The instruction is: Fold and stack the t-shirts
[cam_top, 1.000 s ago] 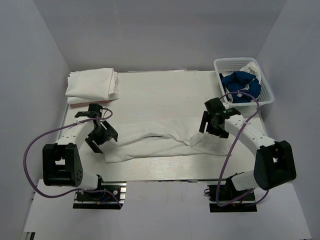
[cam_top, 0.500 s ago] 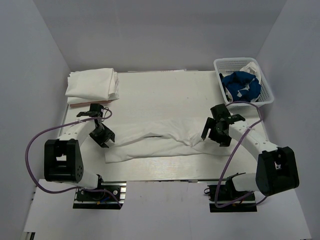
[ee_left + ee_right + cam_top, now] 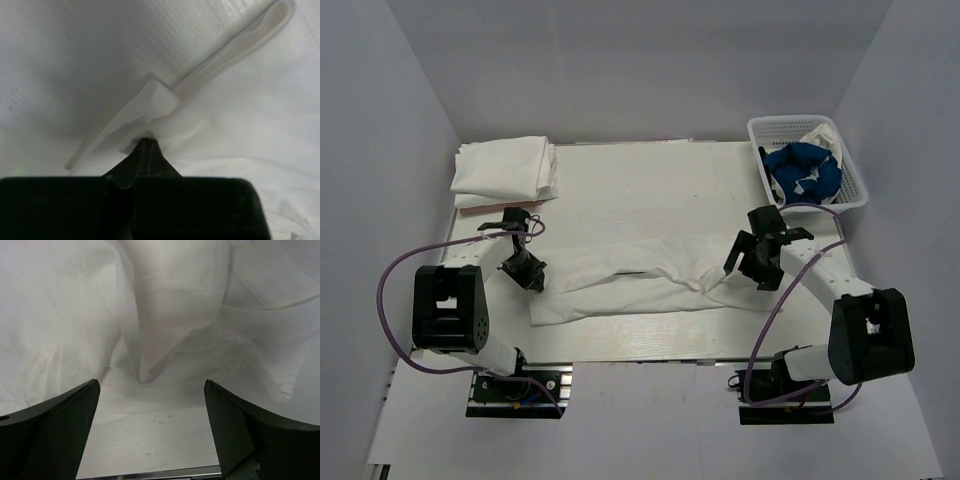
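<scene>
The left claw (image 3: 524,270) is pressed together and is pinching the edge of the white t-shirt (image 3: 640,282), which lies long and crumpled across the table (image 3: 650,190). In the left wrist view its two dark fingers (image 3: 150,167) meet at a point. A little fold of the white cloth is caught right at their tips. Just past the tips, a rolled hem of the shirt runs away up and to the right. The rest of the shirt spreads out to the right of this claw, and bare table shows ahead of it and to its left. The right claw (image 3: 752,262) is spread wide and holds nothing. It hangs just over the other end of the same shirt. In the right wrist view its two dark fingers (image 3: 55,425) stand far apart, one on each side. A bump of wrinkled cloth sits in front of the gap between them, and a strip of bare table lies under the gap, closer than the cloth. A pile of folded white t-shirts (image 3: 505,168) sits well beyond the left claw, at the far left corner of the table. A white basket (image 3: 855,178) sits beyond the right claw, at the far right corner. A blue t-shirt (image 3: 802,172) is bunched up inside it, with some white cloth (image 3: 817,133) beside it.
</scene>
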Available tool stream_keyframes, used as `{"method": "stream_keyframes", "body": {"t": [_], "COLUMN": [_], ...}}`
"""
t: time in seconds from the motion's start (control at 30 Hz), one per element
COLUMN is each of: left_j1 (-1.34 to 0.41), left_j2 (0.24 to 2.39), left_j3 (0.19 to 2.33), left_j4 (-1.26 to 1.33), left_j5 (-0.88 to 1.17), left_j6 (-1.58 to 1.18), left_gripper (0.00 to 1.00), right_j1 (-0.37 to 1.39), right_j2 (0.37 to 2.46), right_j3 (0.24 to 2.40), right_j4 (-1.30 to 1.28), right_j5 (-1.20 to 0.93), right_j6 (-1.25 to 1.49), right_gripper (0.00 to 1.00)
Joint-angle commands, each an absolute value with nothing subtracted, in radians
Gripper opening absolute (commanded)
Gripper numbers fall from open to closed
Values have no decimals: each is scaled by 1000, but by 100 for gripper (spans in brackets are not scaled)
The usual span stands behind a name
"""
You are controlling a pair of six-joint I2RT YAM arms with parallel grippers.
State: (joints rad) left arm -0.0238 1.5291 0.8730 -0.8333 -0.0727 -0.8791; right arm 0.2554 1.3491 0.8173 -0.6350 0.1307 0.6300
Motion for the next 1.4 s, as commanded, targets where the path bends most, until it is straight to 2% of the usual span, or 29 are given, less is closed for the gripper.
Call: {"method": "stream_keyframes", "body": {"t": [0.0,0.13,0.23,0.43,0.5,0.63,0.73,0.77,0.8,1.0,1.13,1.37], "left_j1": [-29,-29,-29,-29,-29,-29,-29,-29,-29,-18,-18,-18], "left_j2": [1516,1516,1506,1464,1454,1445,1445,1445,1445,1465,1500,1543], "left_j3": [926,969,994,1012,1012,1012,1012,1012,1012,1052,1150,1293], "left_j4": [-815,-836,-847,-865,-865,-876,-876,-876,-876,-867,-867,-867], "left_j5": [-86,-75,-75,-84,-84,-104,-113,-114,-114,-124,-137,-138], "left_j6": [-862,-842,-833,-833,-833,-833,-833,-833,-833,-813,-804,-767], "left_gripper": [0,0,0,0,0,0,0,0,0,0,0,0], "right_j1": [235,216,199,160,150,144,141,138,138,117,107,98], "right_j2": [1384,1430,1459,1523,1514,1513,1488,1480,1471,1419,1428,1430], "right_j3": [874,914,943,947,916,902,887,873,868,911,1029,1146], "right_j4": [-578,-557,-554,-589,-531,-541,-574,-574,-577,-600,-612,-578], "right_j5": [137,152,149,124,52,-23,-18,-12,29,146,231,212], "right_j6": [660,686,703,733,724,704,692,686,687,628,594,543], "right_gripper": [90,90,84,82,80,59,29,11,0,0,0,0]}}
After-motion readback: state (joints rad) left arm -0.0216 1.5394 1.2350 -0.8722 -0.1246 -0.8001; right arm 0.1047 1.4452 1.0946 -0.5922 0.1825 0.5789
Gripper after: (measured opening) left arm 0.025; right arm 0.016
